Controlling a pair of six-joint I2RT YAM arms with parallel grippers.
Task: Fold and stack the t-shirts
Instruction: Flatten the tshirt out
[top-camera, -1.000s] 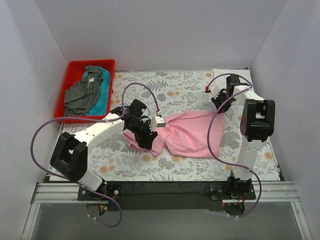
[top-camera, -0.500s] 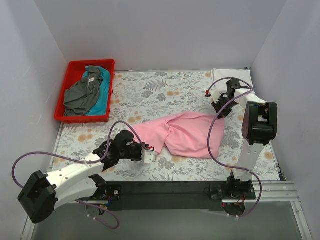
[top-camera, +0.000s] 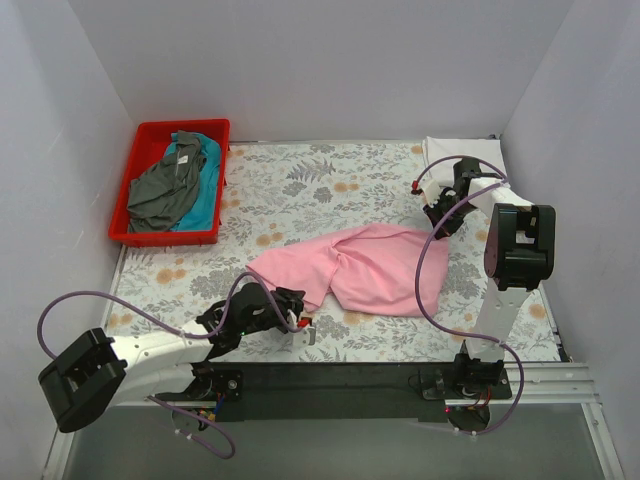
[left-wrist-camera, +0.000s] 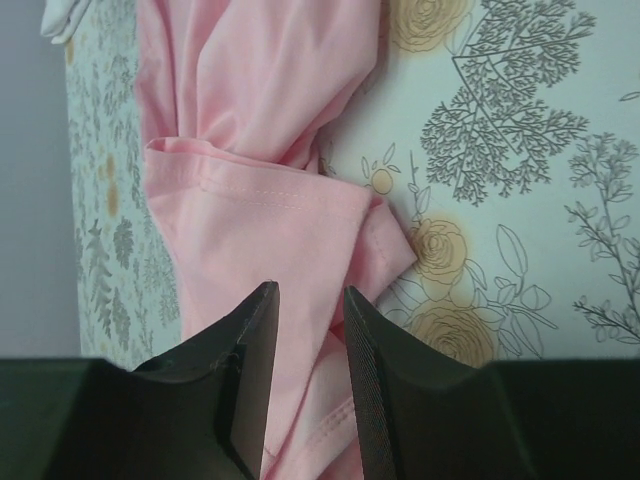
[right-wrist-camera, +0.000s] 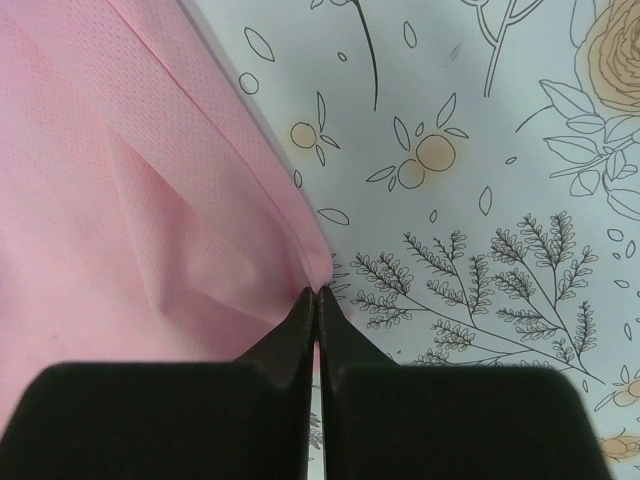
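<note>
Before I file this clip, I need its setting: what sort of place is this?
Likely a robot lab cell: white walls, left arm and right arm bolted to a frame, a pink shirt.

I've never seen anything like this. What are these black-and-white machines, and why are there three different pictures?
Two robot arms, each ending in a two-finger gripper. The wide picture looks down from above; the two close-ups come from cameras on their wrists. A crumpled pink t-shirt lies on the flowered tablecloth, a white t-shirt sits far right, and a red bin holds a grey t-shirt and a teal t-shirt. The right gripper is shut, apparently pinching the pink shirt's edge; the left gripper is open over its other end.
</note>
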